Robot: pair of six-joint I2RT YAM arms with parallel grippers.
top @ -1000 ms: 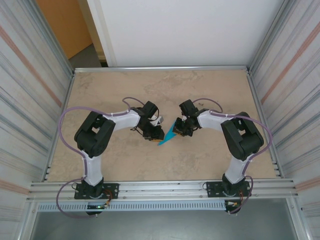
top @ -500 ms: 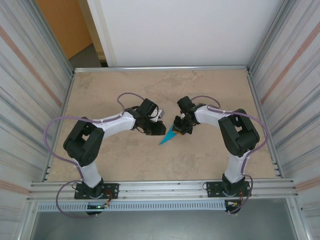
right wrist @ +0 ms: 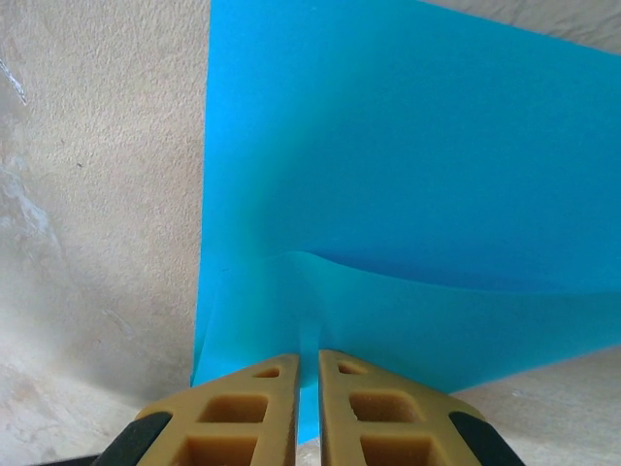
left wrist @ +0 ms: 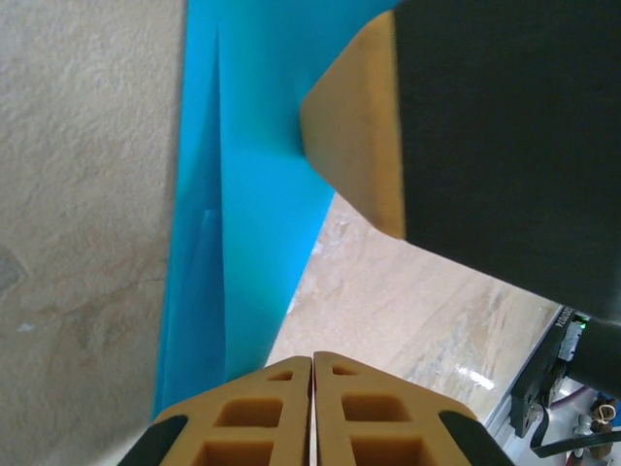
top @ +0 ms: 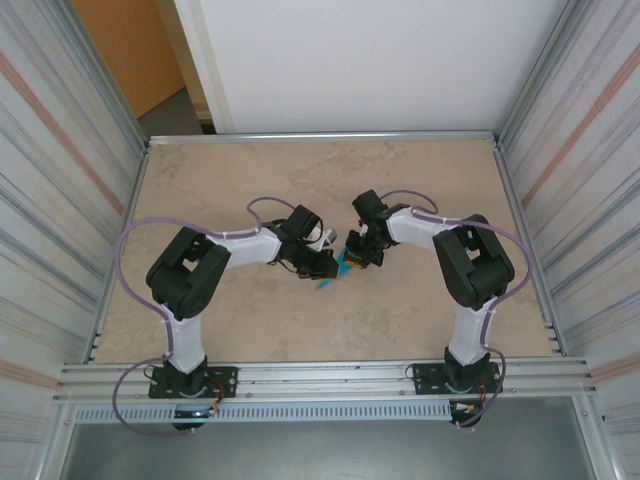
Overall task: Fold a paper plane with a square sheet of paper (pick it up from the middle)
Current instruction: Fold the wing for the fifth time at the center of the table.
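Paper (top: 330,275), blue and part-folded, sits at the middle of the table (top: 420,180): right gripper (right wrist: 309,361) pinches its edge; left gripper (left wrist: 312,361) is clamped shut at it, grip unclear. Opposing tugs could tear it or spring creases.

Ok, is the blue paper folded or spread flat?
Folded. The paper shows a long crease with overlapping layers in the left wrist view, and tapers to a point from above.

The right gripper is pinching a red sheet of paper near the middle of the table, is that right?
Not quite: the sheet of paper is turquoise-blue, not red, as the right wrist view shows. The right gripper is pinching it near the middle of the table.
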